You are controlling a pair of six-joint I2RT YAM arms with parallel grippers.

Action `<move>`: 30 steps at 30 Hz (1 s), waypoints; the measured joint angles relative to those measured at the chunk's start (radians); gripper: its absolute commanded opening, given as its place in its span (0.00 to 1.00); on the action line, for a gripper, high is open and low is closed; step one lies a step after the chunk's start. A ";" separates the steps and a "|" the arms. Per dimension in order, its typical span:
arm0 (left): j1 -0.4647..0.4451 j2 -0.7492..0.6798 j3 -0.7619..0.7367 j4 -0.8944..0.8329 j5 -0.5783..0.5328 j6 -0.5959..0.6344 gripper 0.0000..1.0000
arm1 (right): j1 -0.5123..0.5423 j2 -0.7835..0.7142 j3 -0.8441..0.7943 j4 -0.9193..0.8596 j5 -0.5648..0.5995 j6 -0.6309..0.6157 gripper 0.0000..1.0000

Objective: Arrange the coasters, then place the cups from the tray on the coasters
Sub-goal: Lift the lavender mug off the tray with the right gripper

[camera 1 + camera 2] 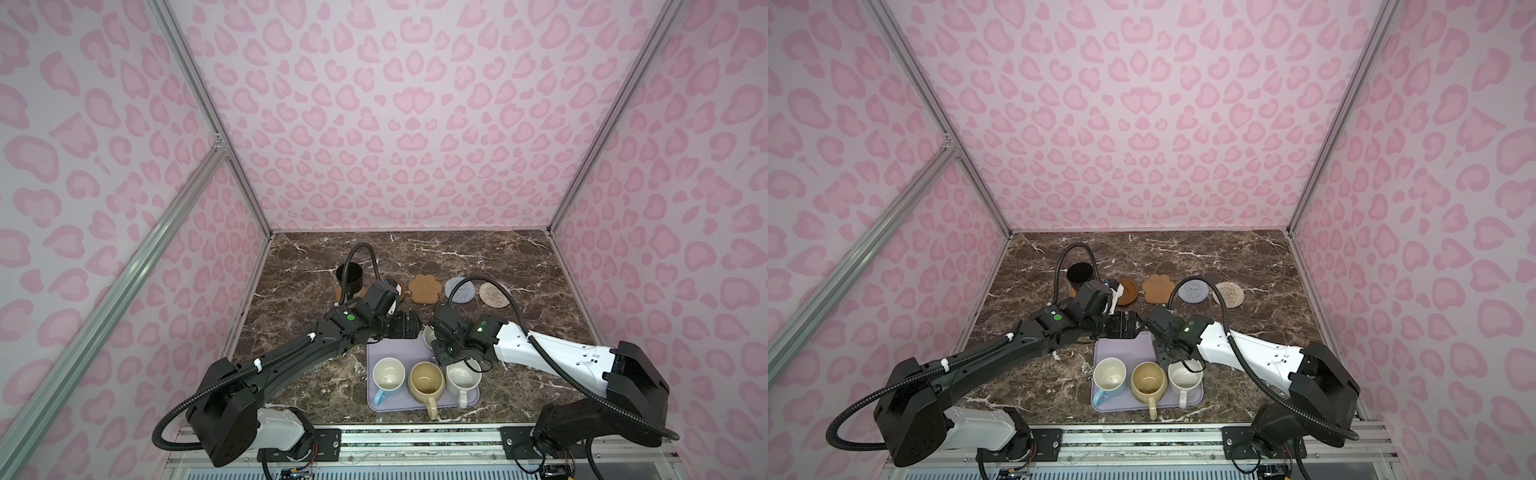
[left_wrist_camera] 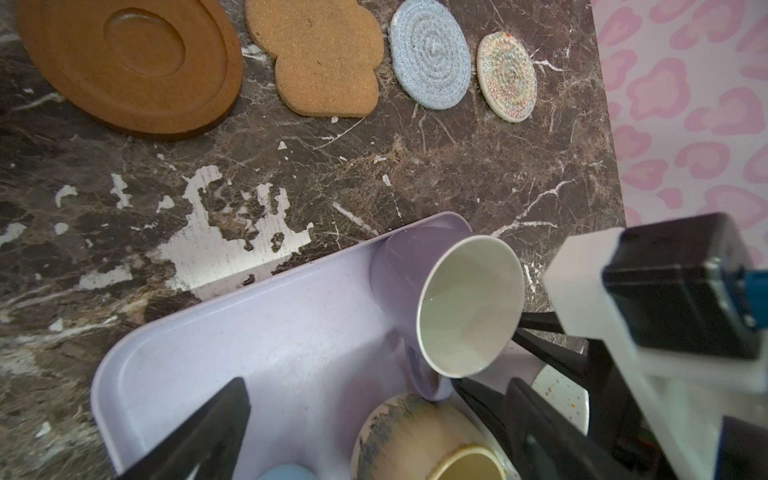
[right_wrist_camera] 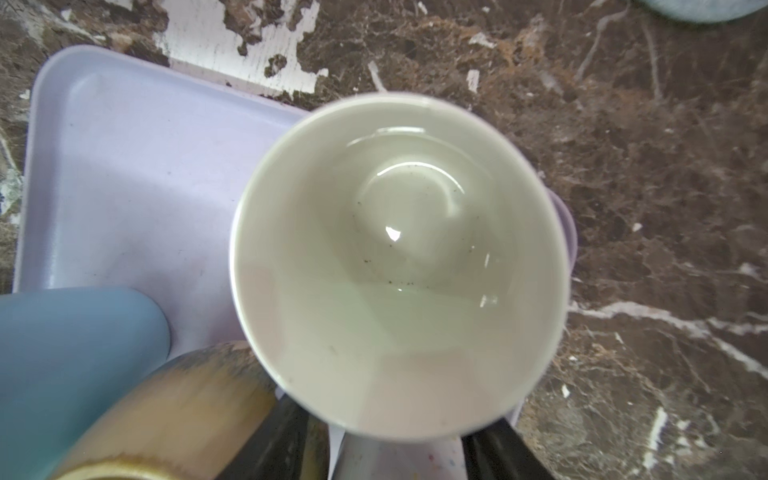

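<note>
The lavender cup (image 3: 395,257) stands at the tray's (image 1: 395,353) far right corner, white inside. My right gripper (image 3: 390,453) hangs over it, fingers apart at either side of its near wall, tips hidden under the rim. My left gripper (image 2: 374,436) is open wide above the tray's far left part, holding nothing. The light blue cup (image 1: 388,374), yellow-beige cup (image 1: 426,380) and speckled white cup (image 1: 461,376) stand in a row on the tray. The black cup (image 1: 349,276) sits on the rattan coaster (image 1: 341,294).
Beyond the tray lie a row of bare coasters: dark brown (image 2: 129,62), paw-shaped (image 1: 424,289), grey-blue (image 1: 457,287) and cream (image 1: 494,294). Pink patterned walls close in the marble table (image 1: 519,332) on three sides. Both arms meet over the tray's far edge.
</note>
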 measured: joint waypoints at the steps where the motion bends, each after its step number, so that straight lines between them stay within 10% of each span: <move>1: 0.000 0.000 0.000 0.000 0.000 0.000 0.97 | -0.002 0.007 -0.001 0.010 0.000 0.000 0.62; 30: -0.002 0.087 0.035 0.045 0.016 0.001 0.97 | -0.018 0.003 -0.027 0.049 0.049 0.060 0.85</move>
